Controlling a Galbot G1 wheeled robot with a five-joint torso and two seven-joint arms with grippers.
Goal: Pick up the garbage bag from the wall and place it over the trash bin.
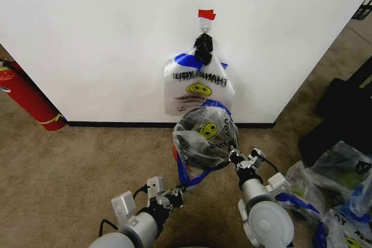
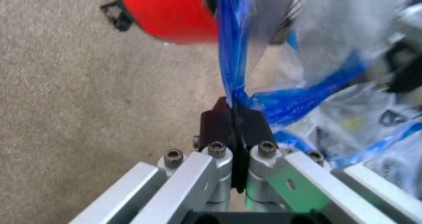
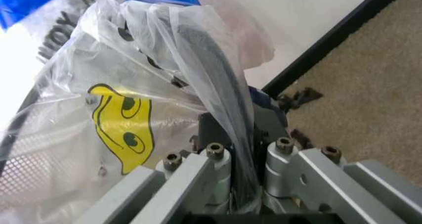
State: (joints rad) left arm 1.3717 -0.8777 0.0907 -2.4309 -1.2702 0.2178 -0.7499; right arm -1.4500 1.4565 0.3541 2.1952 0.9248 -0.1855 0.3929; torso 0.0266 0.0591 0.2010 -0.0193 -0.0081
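Garbage bag [image 1: 204, 135] draped over trash bin [image 1: 200, 154], on carpet near wall [image 1: 104, 45]. Left gripper [image 1: 177, 193] clamped on blue handle [image 2: 232, 61], near-left of bin. Right gripper [image 1: 235, 156] clamped on bag plastic at bin's right rim. Bunch of bags [image 1: 197, 88] hanging from hook [image 1: 204, 25] beyond, below red tape [image 1: 206, 14].

Your head camera looked down from above toward the wall [image 1: 104, 39] and carpet [image 1: 70, 166]. Both wrist cameras sat very close behind their fingers. All three views shared the garbage bag [image 1: 203, 137] over the trash bin.
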